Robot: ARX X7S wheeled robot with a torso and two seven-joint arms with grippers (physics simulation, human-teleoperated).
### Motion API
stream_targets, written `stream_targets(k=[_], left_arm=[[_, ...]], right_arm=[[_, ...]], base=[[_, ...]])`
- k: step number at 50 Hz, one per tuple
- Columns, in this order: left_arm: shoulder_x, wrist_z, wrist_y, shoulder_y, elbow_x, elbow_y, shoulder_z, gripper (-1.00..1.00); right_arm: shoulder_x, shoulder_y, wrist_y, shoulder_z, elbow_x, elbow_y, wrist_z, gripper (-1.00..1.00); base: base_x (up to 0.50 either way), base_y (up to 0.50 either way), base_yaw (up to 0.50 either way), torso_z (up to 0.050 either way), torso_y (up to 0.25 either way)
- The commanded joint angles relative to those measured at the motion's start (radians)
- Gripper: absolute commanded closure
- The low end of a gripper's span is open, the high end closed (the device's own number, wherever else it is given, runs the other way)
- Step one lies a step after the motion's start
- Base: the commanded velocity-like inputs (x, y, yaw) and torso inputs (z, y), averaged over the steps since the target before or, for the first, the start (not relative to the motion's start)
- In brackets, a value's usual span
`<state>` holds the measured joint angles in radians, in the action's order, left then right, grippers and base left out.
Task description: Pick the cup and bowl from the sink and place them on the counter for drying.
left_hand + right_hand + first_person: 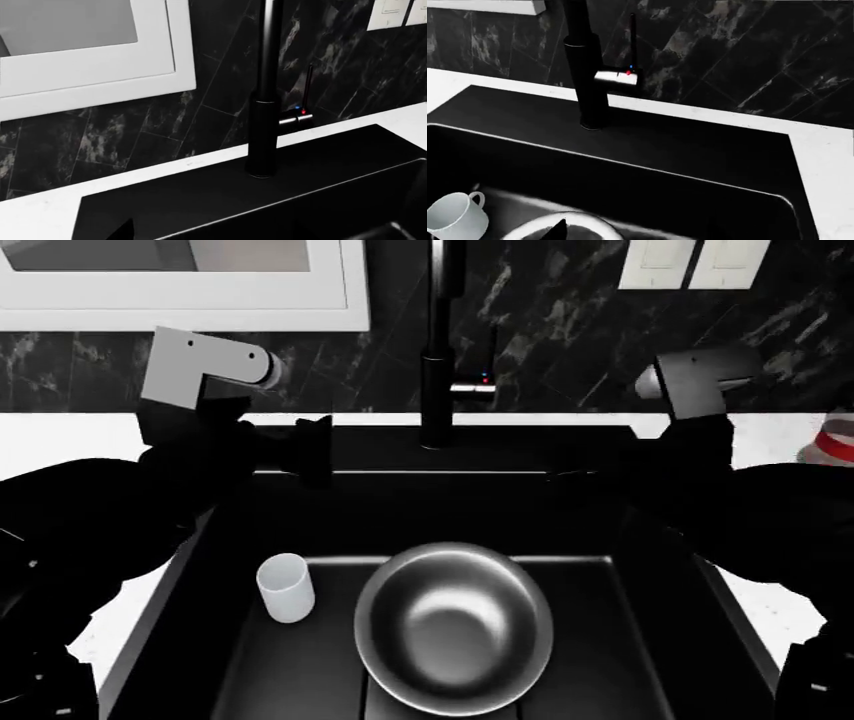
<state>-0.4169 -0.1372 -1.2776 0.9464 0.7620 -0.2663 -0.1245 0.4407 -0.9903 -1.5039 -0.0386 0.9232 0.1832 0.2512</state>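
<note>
The white cup (284,587) stands at the left of the black sink (627,540), beside the wide steel bowl (454,625) in the middle of the basin. The right wrist view shows the cup (454,217) and part of the bowl's rim (584,222). My left gripper (315,450) hovers over the sink's back left edge, open and empty. My right gripper (577,478) hovers over the back right part of the basin and is dark against it. One of its fingertips (557,230) shows wide of centre above the bowl, so it looks open. White counter (67,435) surrounds the sink.
A tall black faucet (438,360) with a side lever stands at the middle of the sink's back edge, between my grippers. A black marbled wall with a white window frame (187,300) rises behind. A red-labelled bottle (834,440) stands on the counter at far right.
</note>
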Motion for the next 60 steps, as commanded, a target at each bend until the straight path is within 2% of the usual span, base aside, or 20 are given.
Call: stream_targets(k=[1,6,16,32,44,54,60], left_arm=[[-0.011,-0.012,0.000,-0.055,0.022,-0.037,0.024,-1.00],[-0.011,-0.012,0.011,-0.075,0.025,-0.047,0.025,-1.00],[-0.007,-0.023,0.017,-0.092,0.038,-0.064,0.041,-1.00],[-0.021,-0.041,0.014,-0.133,0.054,-0.085,0.064,-1.00],[-0.010,-0.050,0.023,-0.151,0.063,-0.082,0.073,-1.00],[-0.023,-0.055,0.020,-0.136,0.063,-0.073,0.075,-1.00],[-0.027,-0.052,0.033,-0.151,0.063,-0.075,0.076,-1.00]], right_arm=[[0.004,0.039,-0.027,-0.150,0.159,-0.197,0.049,-1.00],[-0.008,0.086,0.084,-0.218,0.101,-0.313,-0.034,-1.00],[-0.064,0.051,0.245,-0.364,-0.028,-0.585,-0.191,-1.00],[-0.112,0.012,0.417,-0.483,-0.173,-0.831,-0.280,-1.00],[-0.157,0.010,0.524,-0.549,-0.238,-1.016,-0.367,-1.00],[-0.298,-0.058,0.771,-0.597,-0.324,-1.482,-0.551,-1.00],[-0.305,-0.059,0.761,-0.539,-0.375,-1.490,-0.558,-1.00]], base=[[0.00,0.00,0.00,0.000,0.000],[0.00,0.00,0.00,0.000,0.000],[0.00,0.00,0.00,0.000,0.000],[0.00,0.00,0.00,0.000,0.000],[0.00,0.00,0.00,0.000,0.000],[0.00,0.00,0.00,0.000,0.000],[0.00,0.00,0.00,0.000,0.000]])
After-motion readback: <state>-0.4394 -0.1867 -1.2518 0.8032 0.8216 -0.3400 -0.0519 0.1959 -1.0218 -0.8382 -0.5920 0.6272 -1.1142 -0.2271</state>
